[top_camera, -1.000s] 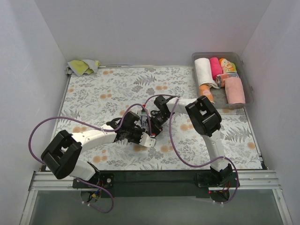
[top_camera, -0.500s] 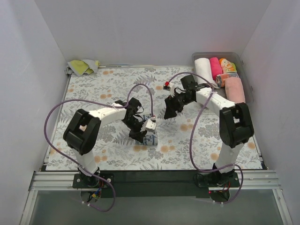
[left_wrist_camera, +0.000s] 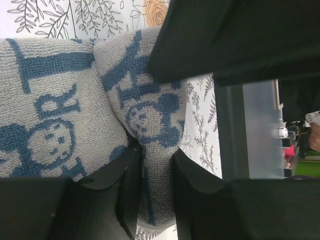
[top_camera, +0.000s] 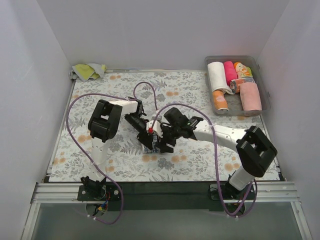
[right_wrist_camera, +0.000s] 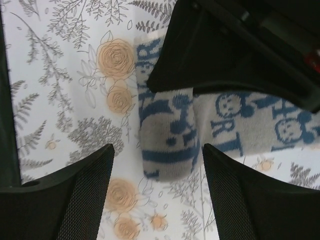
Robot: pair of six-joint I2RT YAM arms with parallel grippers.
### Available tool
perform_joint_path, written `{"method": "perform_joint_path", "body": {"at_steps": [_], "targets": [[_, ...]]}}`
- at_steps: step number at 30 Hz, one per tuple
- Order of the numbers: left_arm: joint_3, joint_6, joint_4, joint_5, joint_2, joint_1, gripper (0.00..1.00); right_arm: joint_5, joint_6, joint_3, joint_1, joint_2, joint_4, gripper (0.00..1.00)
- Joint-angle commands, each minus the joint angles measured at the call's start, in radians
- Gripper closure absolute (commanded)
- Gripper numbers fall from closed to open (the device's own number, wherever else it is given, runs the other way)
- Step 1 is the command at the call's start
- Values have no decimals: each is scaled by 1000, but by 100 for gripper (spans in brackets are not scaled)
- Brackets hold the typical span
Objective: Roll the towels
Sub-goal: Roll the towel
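Towels are seen in three places. A white towel with blue print is laid near the middle of the floral covering, towards its near edge, and both arms are bent in over it. One end of this towel is curled into a short rounded hump, while the rest is stretched flat as a strip.

A raised ridge of the towel is pinched by the left gripper: in the left wrist view the cloth is squeezed between the two black fingers, and it bulges out to either side above them.

The right gripper is held just above the curled end of the same towel. Its jaws are spread wide, one finger to each side of the hump, and bare floral covering is seen between each finger and the cloth, so nothing is gripped by it. Part of the left gripper's dark body is seen across the top of the right wrist view, over the flat strip.

A yellow-green cloth is bunched in the far left corner. In the clear bin at the far right, finished rolls are packed side by side: a white roll, a pink roll, a peach roll and an orange roll.
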Motion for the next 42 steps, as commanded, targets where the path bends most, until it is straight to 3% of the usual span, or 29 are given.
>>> {"method": "perform_joint_path", "body": {"at_steps": [1, 5, 8, 9, 12, 17, 18, 23, 26, 30, 32, 33, 34, 35, 37, 39, 40, 41, 42], "targets": [[7, 48, 57, -166, 55, 3, 75, 118, -92, -14, 33, 49, 149, 35], [22, 28, 74, -162, 64, 11, 69, 140, -164, -41, 73, 95, 202, 40], [34, 13, 78, -154, 65, 22, 65, 126, -193, -55, 87, 126, 203, 59], [34, 8, 90, -160, 58, 23, 63, 118, -195, -61, 87, 141, 202, 75], [21, -15, 132, -160, 21, 39, 56, 89, -194, -60, 81, 153, 159, 99], [-57, -73, 225, -163, -197, 130, 25, -47, -146, 7, 36, 162, -10, 99], [-94, -76, 256, -165, -239, 152, 4, -87, -123, 36, 23, 172, -60, 99], [-217, -133, 436, -247, -535, 298, 2, -211, -22, 139, -25, 240, -191, 99], [-295, -178, 547, -297, -724, 321, 2, -300, 38, 207, -68, 345, -251, 99], [-347, -236, 612, -228, -903, 319, 2, -406, 82, 284, -125, 453, -311, 99], [-386, -397, 681, -240, -932, 319, 2, -446, 84, 342, -142, 501, -343, 99], [-384, -414, 663, -214, -918, 319, 2, -469, 79, 365, -152, 556, -385, 99], [-372, -315, 608, -168, -894, 321, 2, -481, 70, 388, -159, 582, -409, 99], [-349, -246, 463, -121, -871, 312, 2, -489, 61, 435, -163, 634, -430, 99], [-373, -214, 449, -204, -859, 225, 2, -504, 58, 474, -178, 681, -473, 99], [-492, -178, 562, -277, -928, 154, 2, -524, 70, 506, -197, 730, -489, 99], [-546, -169, 630, -386, -1021, 72, 2, -532, 75, 512, -203, 742, -490, 99], [-600, -190, 787, -446, -1071, 21, 2, -537, 76, 517, -208, 764, -492, 99], [-684, -181, 842, -497, -1097, -19, 2, -543, 79, 524, -217, 771, -493, 99]]}}
